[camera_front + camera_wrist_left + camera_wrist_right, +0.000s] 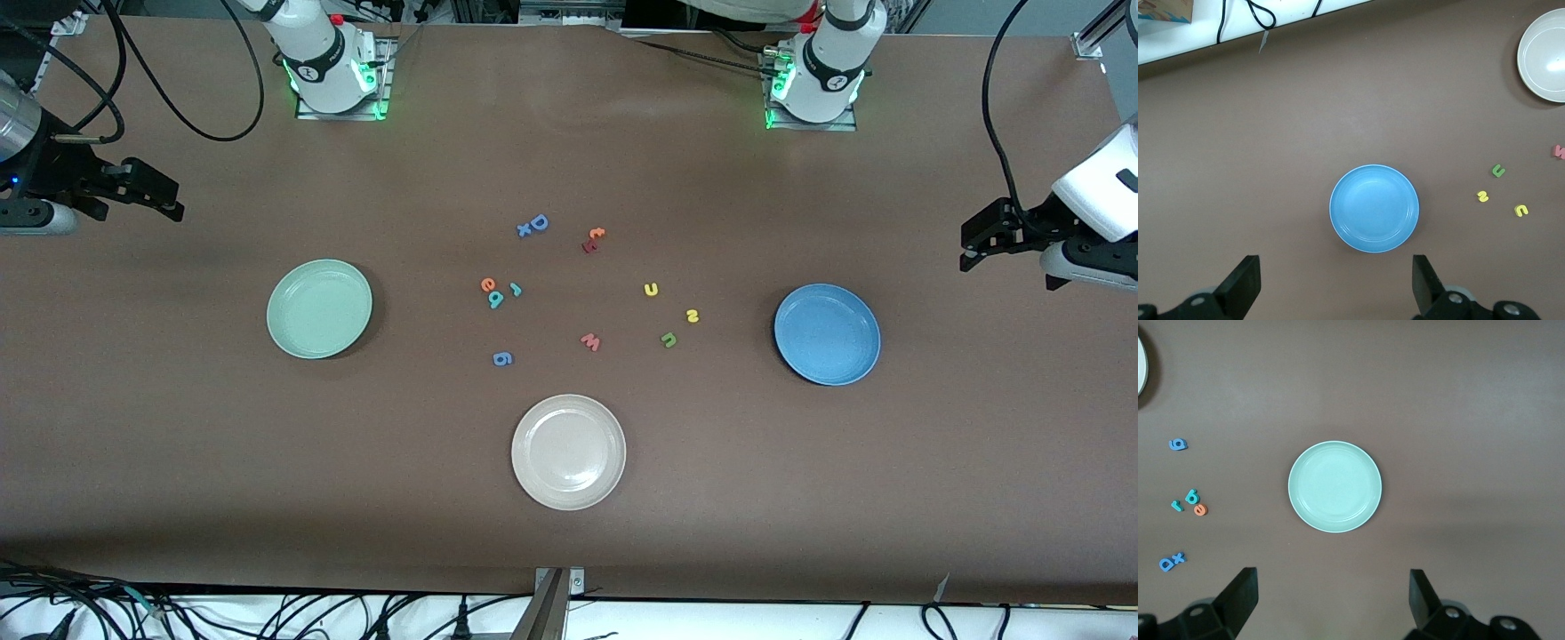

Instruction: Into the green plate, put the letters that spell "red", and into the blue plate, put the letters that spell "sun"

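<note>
Right gripper (pixel 156 200): over the surface at the right arm's end, jaws wide apart, empty, waiting.
Green plate (pixel 319 308): holds nothing.
Orange "e" (pixel 487 284), teal "r" (pixel 515 288), teal "d" (pixel 496 300): clustered on the surface between the green plate and the middle, none moved in.
Yellow "u" (pixel 651 289), yellow "s" (pixel 693 316), green "n" (pixel 669 339): loose on the surface near the blue plate (pixel 827 334), which holds nothing.
Left gripper (pixel 987 240): over the left arm's end, jaws wide apart, empty.
All six placements remain.

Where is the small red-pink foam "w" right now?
The red-pink foam "w" lies mid-table, between the blue "6"-like letter and green "u/n" letter, farther from the camera than the off-white plate.
</note>
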Available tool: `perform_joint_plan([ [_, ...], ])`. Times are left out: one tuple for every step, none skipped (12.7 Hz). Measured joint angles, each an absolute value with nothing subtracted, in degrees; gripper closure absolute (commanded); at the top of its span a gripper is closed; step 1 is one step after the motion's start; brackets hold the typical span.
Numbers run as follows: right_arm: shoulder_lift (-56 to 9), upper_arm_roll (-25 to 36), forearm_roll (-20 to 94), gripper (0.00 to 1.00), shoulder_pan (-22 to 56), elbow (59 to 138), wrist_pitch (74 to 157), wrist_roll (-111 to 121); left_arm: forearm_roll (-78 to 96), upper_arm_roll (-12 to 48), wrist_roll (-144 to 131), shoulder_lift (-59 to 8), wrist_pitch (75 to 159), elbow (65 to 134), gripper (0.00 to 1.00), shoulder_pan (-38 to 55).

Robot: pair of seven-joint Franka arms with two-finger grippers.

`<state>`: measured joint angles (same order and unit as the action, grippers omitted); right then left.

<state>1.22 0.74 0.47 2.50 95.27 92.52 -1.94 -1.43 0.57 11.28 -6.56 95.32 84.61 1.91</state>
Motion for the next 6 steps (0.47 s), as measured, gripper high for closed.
perform_joint_plan([
  [1.2,0.7,0.5,0.00,2.5,95.3,92.5,-1.9,-1.4,0.6,11.3,-6.6,95.2,84.6,0.00,1.9],
  [1.2,0.7,0.5,0.00,2.5,95.3,92.5,-1.9,-1.4,0.6,11.3,-6.6,94.9,84.6,0.00,1.9],
  [1.2,0.7,0.5,0.00,2.5,95.3,92.5,-1.9,-1.4,0.6,11.3,-6.6,94.6,84.6,0.00,1.9],
  [1.2,0.7,0.5,0.00,2.5,95.3,92.5,-1.9,-1.4,0.6,11.3,-6.6,94.4,84.6,0.00,1.9],
  [1.2,0.7,0.5,0.00,2.5,95.3,92.5,-1.9,-1.4,0.6,11.3,-6.6,94.2,84.6,0.00,1.9],
  [1.2,0.7,0.5,0.00,2.5,95.3,92.5,-1.9,-1.4,0.6,11.3,-6.6,94.2,84.6,0.00,1.9],
])
